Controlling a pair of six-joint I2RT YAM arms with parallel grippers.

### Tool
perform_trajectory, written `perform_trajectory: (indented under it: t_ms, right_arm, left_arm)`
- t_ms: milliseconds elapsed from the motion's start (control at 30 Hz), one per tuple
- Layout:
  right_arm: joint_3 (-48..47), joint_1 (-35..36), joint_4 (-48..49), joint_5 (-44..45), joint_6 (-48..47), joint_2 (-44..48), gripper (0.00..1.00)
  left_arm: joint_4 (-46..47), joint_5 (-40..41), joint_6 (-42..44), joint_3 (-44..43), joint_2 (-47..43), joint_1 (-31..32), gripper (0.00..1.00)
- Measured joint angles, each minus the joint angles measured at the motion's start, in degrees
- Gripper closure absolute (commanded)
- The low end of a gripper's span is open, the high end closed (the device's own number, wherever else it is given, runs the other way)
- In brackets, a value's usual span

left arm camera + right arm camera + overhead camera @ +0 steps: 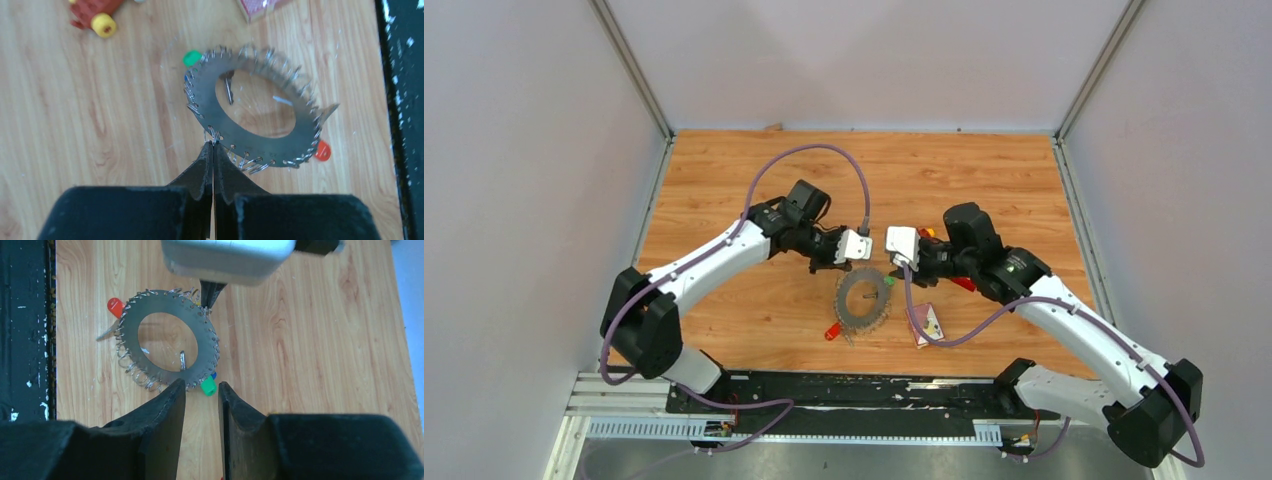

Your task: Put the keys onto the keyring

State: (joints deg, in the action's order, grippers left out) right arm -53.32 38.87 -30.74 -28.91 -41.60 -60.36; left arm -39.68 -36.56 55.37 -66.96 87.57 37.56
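The wooden surface (724,200) sat boxed in by plain white walls, with a black rail along its near edge.

My left jaws were pressed fully together, their tips meeting on one of the small wire loops at the rim of the keyring (260,137). The wire was caught between them. My right jaws stood narrowly apart with nothing between them, hovering just above the opposite side of the rim, over the green-headed key (208,386).

The keyring was held up at a tilt over the middle of the surface with its hole visible from above. Being round, it had no long axis of its own.

The green-headed key touched the rim on my right arm's side. The red-headed key (323,150) touched it toward the near edge, and its head pointed outward. I could not tell whether either was threaded on or only lying against the rim.

A small bare key (182,360) showed through the hole, its length running from the band on my right arm's side toward the centre. It looked loose.

I judged the task part done at most, with that key and perhaps others left to hook on.
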Motion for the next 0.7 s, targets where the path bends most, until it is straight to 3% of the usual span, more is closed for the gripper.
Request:
perform_trajectory:
  t_ms: [367, 700]
  right_arm:
    - [-4.55, -3.89, -0.79, -8.24, 1.51, 0.94, 0.69]
    - [-6.43, -4.46, -0.2, -14.71, 4.02, -0.76, 0.65]
  left_arm:
    - [10.16, -4.26, -20.96, 0.02, -9.29, -0.07, 1.0]
    - [19.43, -5.18, -33.88, 1.77, -14.36, 0.42, 1.0]
